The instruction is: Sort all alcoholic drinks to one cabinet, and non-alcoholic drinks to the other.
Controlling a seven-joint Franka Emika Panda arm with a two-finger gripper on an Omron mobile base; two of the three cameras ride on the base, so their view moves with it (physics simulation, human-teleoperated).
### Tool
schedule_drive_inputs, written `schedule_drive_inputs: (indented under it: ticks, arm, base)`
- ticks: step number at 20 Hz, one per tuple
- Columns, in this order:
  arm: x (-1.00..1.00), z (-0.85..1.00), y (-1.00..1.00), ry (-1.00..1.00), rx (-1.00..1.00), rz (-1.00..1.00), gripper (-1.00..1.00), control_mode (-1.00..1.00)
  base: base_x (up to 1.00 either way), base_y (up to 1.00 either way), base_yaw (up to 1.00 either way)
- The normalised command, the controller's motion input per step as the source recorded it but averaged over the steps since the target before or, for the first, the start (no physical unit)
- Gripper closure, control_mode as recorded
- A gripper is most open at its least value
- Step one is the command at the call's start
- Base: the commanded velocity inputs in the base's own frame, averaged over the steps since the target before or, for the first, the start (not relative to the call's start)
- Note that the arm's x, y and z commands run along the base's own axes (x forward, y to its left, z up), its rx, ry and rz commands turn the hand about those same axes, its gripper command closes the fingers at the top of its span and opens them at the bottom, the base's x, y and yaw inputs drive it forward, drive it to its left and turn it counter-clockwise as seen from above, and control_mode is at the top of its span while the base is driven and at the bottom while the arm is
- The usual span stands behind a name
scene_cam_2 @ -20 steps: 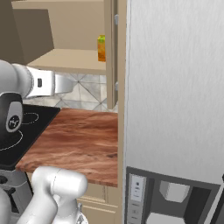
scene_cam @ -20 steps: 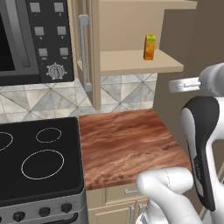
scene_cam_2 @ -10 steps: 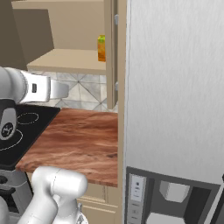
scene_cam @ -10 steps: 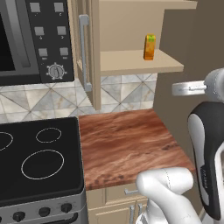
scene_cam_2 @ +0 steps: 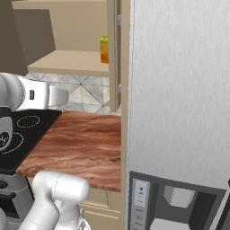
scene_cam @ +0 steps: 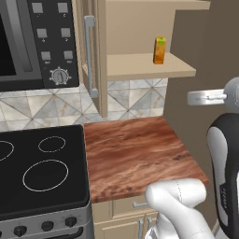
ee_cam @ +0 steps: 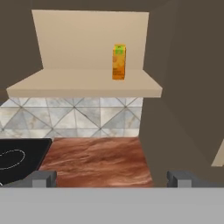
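The small orange-yellow carton with a green patch (ee_cam: 119, 61) stands upright on the pale shelf (scene_cam: 154, 71) of the open tan wooden wall cabinet, toward the right-hand end of that shelf and set back from its front edge, with bare shelf on either side of it. From the camera on the hand, the two-finger gripper (ee_cam: 111, 178) faces the cabinet squarely with its dark tips spread wide apart and nothing between them; the carton sits above and well beyond the tips, only a touch to the right of the line midway between them. Its long axis runs straight up and down, so the open fingers are lined up to span its narrow width rather than its height. Below the shelf lie the reddish-brown wooden countertop (scene_cam: 135, 154) and, to its left, the black glass stovetop (scene_cam: 42, 168); no bottles or second carton can be seen on either. My reading is that this carton is already in its place, and any next reach depends on where the remaining drinks are, which these pictures do not reveal. The cabinet's grey bar handle (scene_cam: 88, 51) hangs on the door swung open at the left.
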Motion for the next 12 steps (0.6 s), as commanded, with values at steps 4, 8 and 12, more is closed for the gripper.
schedule_drive_inputs:
  ticks: [4,8,12]
  arm:
    - [-0.08,0.00,0.00,0.00,0.01,0.00,-1.00,-1.00]
    - [-0.04,0.00,0.00,0.00,0.00,0.00,-1.00,1.00]
    - [0.00,0.00,0.00,0.00,0.00,0.00,-1.00,1.00]
  base:
    - [0.00,0.00,0.00]
    - [-0.26,0.00,0.00]
    - [-0.58,0.00,0.00]
